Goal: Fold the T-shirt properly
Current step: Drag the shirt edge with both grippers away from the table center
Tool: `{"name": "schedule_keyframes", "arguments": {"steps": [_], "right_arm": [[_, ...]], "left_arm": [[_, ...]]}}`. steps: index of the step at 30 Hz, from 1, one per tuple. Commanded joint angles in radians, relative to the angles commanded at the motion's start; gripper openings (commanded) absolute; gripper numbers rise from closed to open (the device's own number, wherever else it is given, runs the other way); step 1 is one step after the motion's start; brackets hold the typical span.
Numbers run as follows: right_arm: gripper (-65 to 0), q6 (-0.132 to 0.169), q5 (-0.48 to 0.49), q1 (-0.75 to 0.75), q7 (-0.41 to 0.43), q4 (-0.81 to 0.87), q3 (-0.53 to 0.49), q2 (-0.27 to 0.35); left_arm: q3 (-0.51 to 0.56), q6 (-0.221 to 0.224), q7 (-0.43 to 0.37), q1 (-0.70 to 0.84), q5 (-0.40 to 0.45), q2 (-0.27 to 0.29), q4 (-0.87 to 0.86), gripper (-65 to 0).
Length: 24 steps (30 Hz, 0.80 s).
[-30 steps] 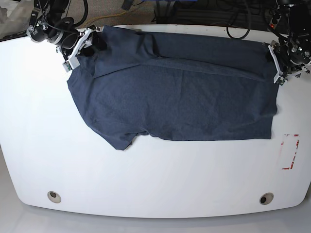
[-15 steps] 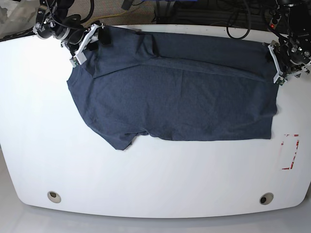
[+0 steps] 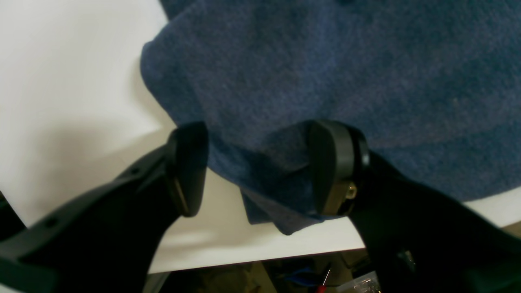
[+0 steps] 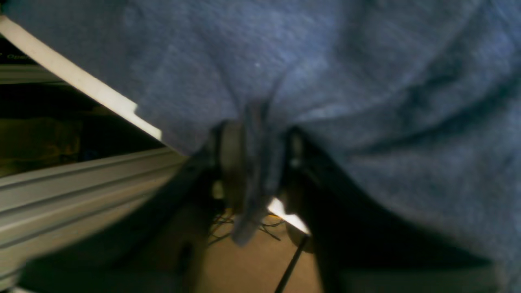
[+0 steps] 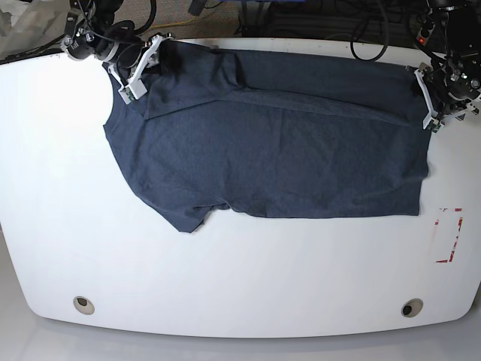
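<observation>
The T-shirt (image 4: 366,101) shows blurred, hiding the right claw's (image 4: 254,162) fingertips.

I was working in what looked like a robotics lab: a white tabletop (image 5: 225,278) with rounded corners and two round ports, black cables (image 5: 368,34) bundled behind its far edge, aluminium framing (image 4: 81,191) beneath, and a red-marked rectangle (image 5: 449,235) near one side.

The T-shirt (image 5: 278,147) is a dark navy-grey, finely heathered — bluer and fuzzier in the wrist views, with no print showing on the upturned side. The table (image 5: 225,278) beneath is plain white, with two round grey-rimmed holes near 7 and 5 o'clock and a red-and-white marking (image 5: 448,235) at 4 o'clock. The left gripper (image 3: 260,171) is matte black — its frame reads white in the base view.
</observation>
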Motion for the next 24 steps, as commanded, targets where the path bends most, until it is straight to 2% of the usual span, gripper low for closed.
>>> {"name": "schedule_keyframes", "arguments": {"steps": [1, 7, 14, 24], "right_arm": [[-65.0, 0.000, 0.002, 0.000, 0.000, 0.006, 0.000, 0.000], [-65.0, 0.000, 0.002, 0.034, 0.000, 0.069, 0.000, 0.008], [-65.0, 0.000, -0.008, 0.123, -0.011, 0.063, 0.000, 0.066], [-65.0, 0.000, -0.008, 0.273, -0.049, -0.132, 0.000, 0.149]], "left_arm": [[0.000, 0.000, 0.000, 0.000, 0.000, 0.000, 0.000, -28.5], [0.000, 0.000, 0.000, 0.000, 0.000, 0.000, 0.000, -28.5], [0.000, 0.000, 0.000, 0.002, 0.003, -0.002, -0.002, -28.5], [0.000, 0.000, 0.000, 0.002, -0.002, -0.023, -0.002, -28.5]]}}
